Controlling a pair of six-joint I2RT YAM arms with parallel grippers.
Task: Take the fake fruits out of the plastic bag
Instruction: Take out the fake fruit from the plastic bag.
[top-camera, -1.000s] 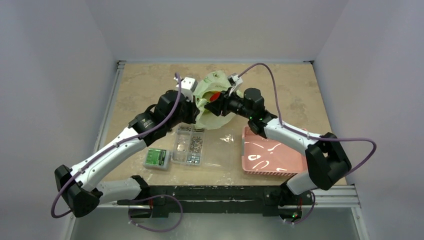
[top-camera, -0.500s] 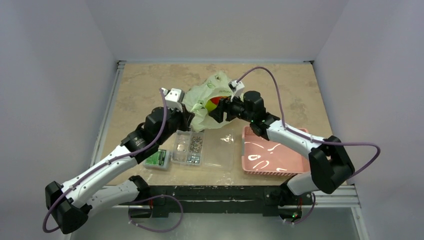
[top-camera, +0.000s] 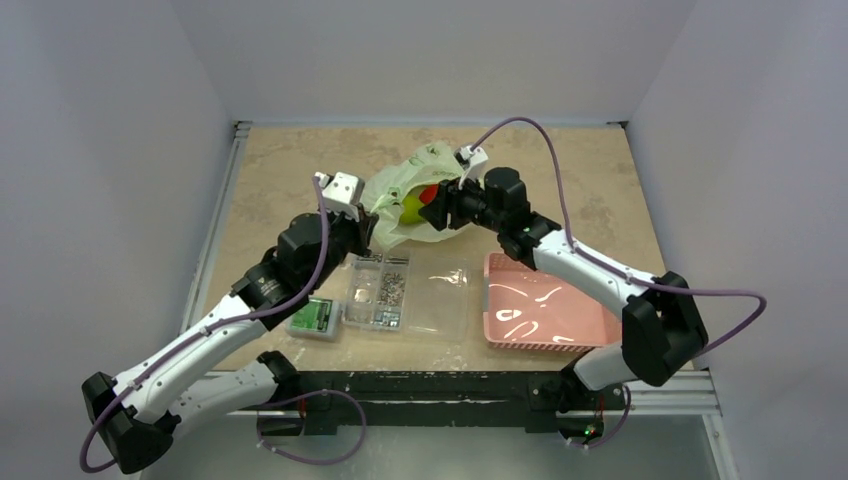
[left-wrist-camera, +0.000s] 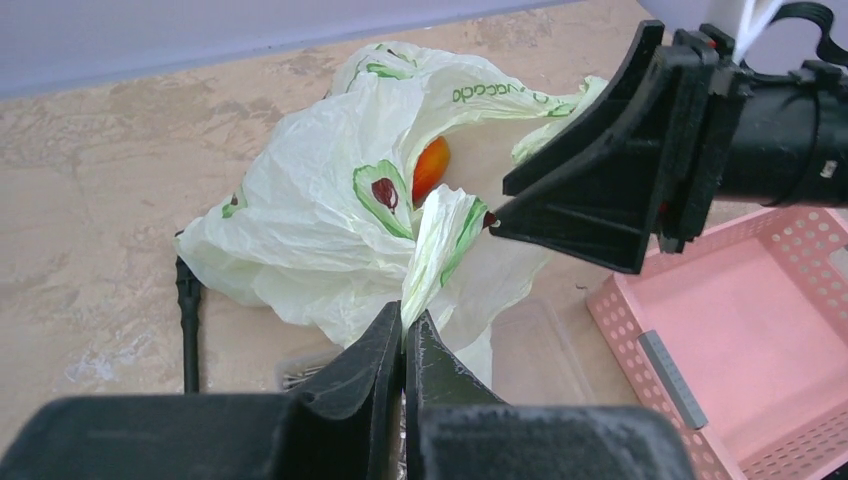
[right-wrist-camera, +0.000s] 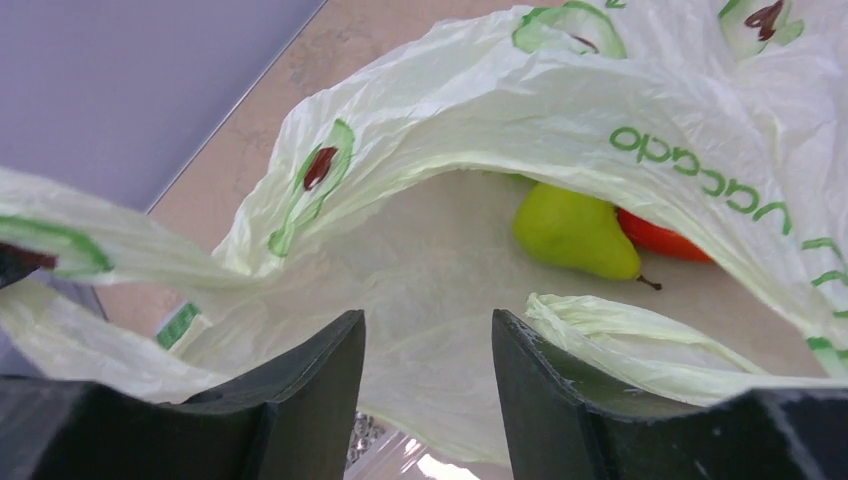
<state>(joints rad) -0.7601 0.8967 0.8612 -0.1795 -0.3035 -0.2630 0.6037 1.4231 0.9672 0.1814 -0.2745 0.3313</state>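
Seen from above, the plastic bag (top-camera: 400, 185) lies on the table (top-camera: 290, 165) between the two arms, and the pink basket (top-camera: 545, 312) sits near the right one. Only the left wrist view shows the left gripper (left-wrist-camera: 405, 325) pinched tight on a thin fold of the bag's rim, with just the red-orange piece (left-wrist-camera: 431, 168) peeking out. The right wrist view looks into the bag's mouth: the right gripper (right-wrist-camera: 428, 335) has its fingers spread with nothing between them, and the green pear (right-wrist-camera: 572, 232) lies inside, touching the red-orange piece
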